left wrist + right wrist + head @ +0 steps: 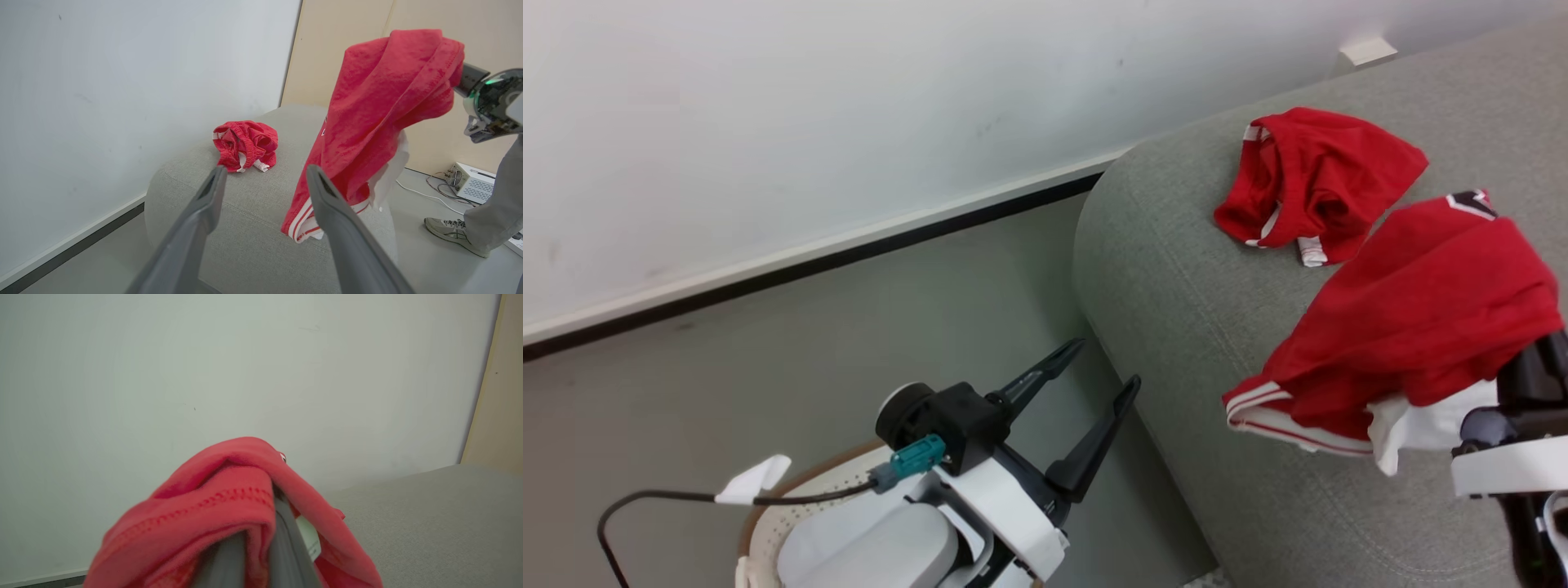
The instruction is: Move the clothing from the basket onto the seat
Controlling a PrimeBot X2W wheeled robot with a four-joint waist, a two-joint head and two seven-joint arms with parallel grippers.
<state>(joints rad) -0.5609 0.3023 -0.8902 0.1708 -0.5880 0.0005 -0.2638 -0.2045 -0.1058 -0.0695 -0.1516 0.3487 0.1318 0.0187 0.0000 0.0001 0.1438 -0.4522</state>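
Red jersey (1413, 318) is clamped in the closed right fingers (286, 531) at 3 o'clock in the head view and hung over the seat (1176, 269), probably for release there; hem contact cannot be told. A second red garment (1315, 180) is laid at 2 o'clock. Spread wide and empty, the left fingers (1098, 437) are poised above the floor between basket (764, 535) and seat

Lab with cabled equipment box (470, 182)
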